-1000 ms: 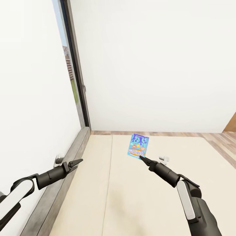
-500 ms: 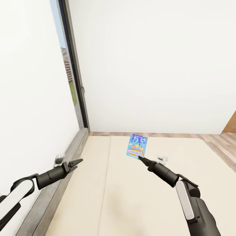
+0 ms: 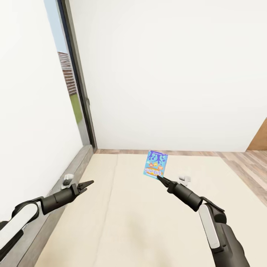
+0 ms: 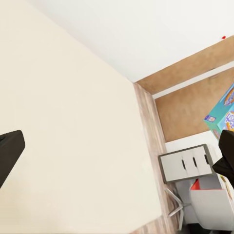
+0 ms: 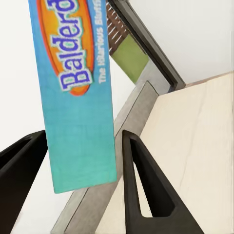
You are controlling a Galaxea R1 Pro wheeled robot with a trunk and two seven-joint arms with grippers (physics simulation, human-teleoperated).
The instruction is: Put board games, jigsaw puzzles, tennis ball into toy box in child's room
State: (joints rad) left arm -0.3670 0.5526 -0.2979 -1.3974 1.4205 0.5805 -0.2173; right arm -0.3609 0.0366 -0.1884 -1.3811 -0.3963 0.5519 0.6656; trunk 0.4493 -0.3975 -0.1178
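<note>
Right claw (image 3: 159, 177) was clamped on the lower edge of the small blue board game (image 3: 155, 164), which stood upright above the rug (image 3: 148, 222), lifted clear of the floor. In the right wrist view the box (image 5: 78, 92) sat between the two fingers (image 5: 146, 195), gripped only near its bottom corner. Left claw (image 3: 89, 183) hung over the rug's window-side edge, wide open and holding nothing.

Judgement on the carry: the grip was narrow and low on a tall flat box, so you would have done well to turn the base slowly, hold the wrist level, and avoid quick swings that could pivot the box out of the fingers. Keep it high enough to clear the rug. The grey drawers (image 4: 187, 163) seen in the left wrist view probably marked the counter side to head for.

Against the picture a second earlier: the whole view had swung, the window frame (image 3: 79, 107) sitting further left and more bare rug showing at the bottom. The arms and the box held the same pose relative to the camera.
</note>
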